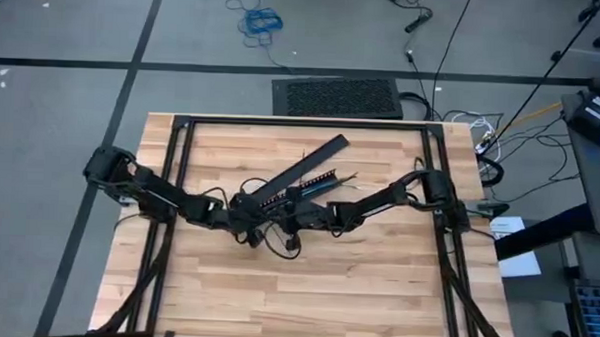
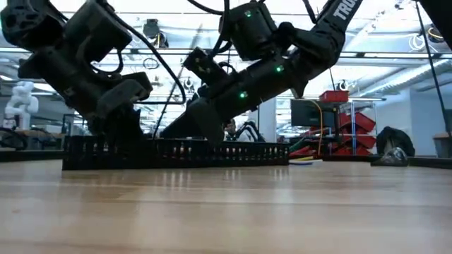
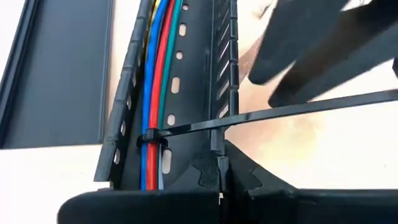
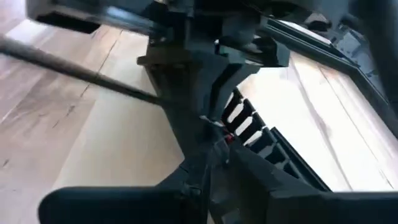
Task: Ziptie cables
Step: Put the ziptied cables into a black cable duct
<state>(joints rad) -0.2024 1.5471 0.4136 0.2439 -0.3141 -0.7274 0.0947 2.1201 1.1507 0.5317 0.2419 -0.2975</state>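
Note:
The cables (image 3: 155,74), blue, red, green and yellow wires, lie lengthwise inside the black slotted bar (image 3: 199,74), which rests flat on the wooden table (image 1: 306,289) at its middle. A thin black zip tie (image 3: 280,113) loops around the cables, and its tail passes out through the bar's wall and off to the side. My left gripper (image 3: 219,180) is shut on the bar's wall close to the tie. My right gripper (image 4: 208,168) is shut beside the bar near the tie's tail, seen also as the right gripper (image 1: 291,201). My left gripper pinches the bar's side wall (image 3: 217,152) between its two fingers, just beside the slot where the tie's tail comes out. It comes slanting down from the table's left. The bar stays flat on the table. My right gripper is shut beside the bar near the tie's tail, slanting down from the table's right. Its own fingers hide the place between them, so whether it has the tie cannot be told.
A flat black lid strip (image 1: 310,161) lies slanted just beyond the bar. A black metal frame (image 1: 180,154) runs around the table's far part and both sides. Bare wood (image 1: 305,299) spreads toward the near edge.

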